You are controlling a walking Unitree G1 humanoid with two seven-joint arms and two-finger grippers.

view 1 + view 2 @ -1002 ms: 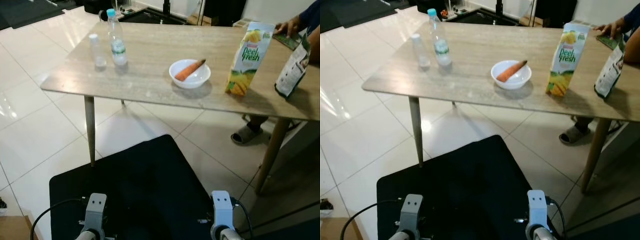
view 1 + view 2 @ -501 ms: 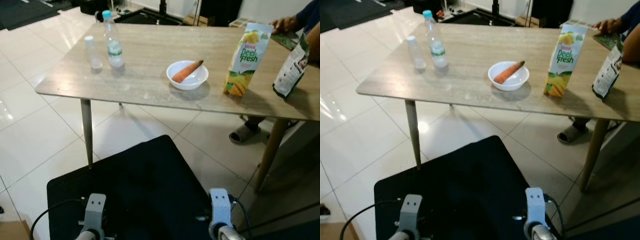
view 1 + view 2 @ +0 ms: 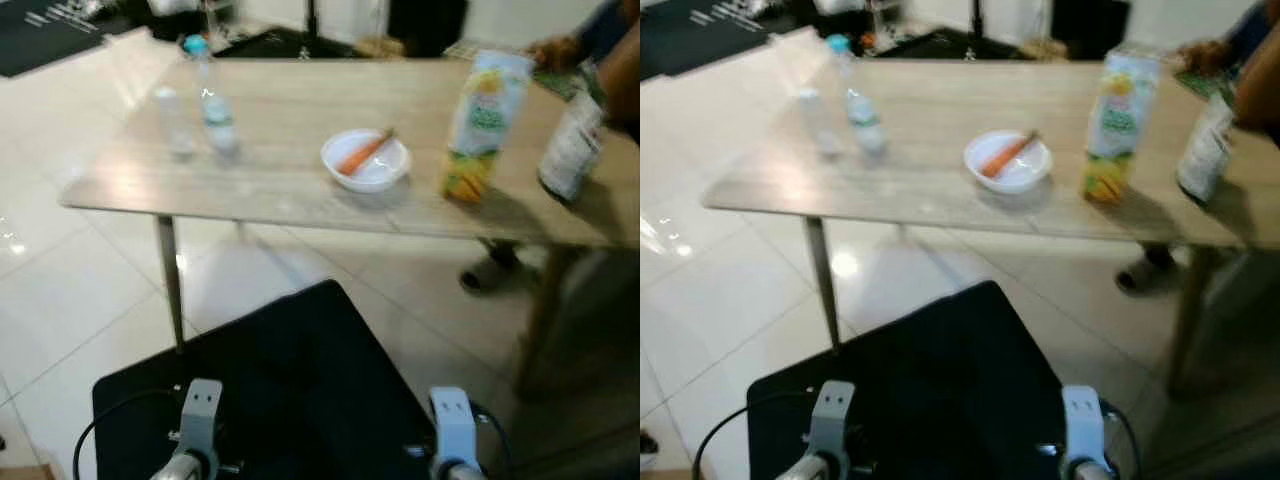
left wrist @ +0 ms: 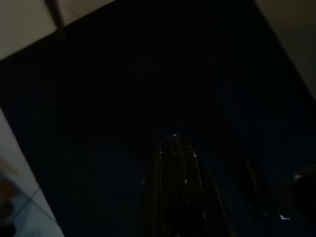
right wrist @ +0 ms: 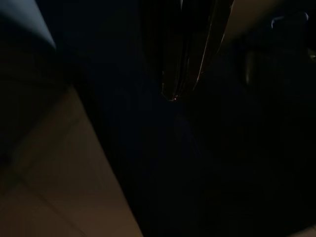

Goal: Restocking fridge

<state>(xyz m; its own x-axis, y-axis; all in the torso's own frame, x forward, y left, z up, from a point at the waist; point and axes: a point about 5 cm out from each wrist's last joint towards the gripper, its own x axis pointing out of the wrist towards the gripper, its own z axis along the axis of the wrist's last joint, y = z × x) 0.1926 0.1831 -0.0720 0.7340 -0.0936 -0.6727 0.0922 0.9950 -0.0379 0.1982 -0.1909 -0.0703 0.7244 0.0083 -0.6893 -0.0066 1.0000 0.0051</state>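
Two bottles (image 3: 205, 98): table (image 3: 290, 175), 10 o'clock
Bowl (image 3: 366, 160): holds carrot (image 3: 359, 155)
Carton (image 3: 476, 128): 2 o'clock; bag (image 3: 572, 148) beyond
Left gripper (image 4: 174, 148): pressed together
Right gripper (image 5: 178, 84): pressed together

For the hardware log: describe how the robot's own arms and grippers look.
Both arms end in silver-grey, boxy wrist blocks with small dark holes, left arm and right arm. A thin black cable loops beside the left. Each gripper, left gripper and right gripper, has long glossy black fingers.
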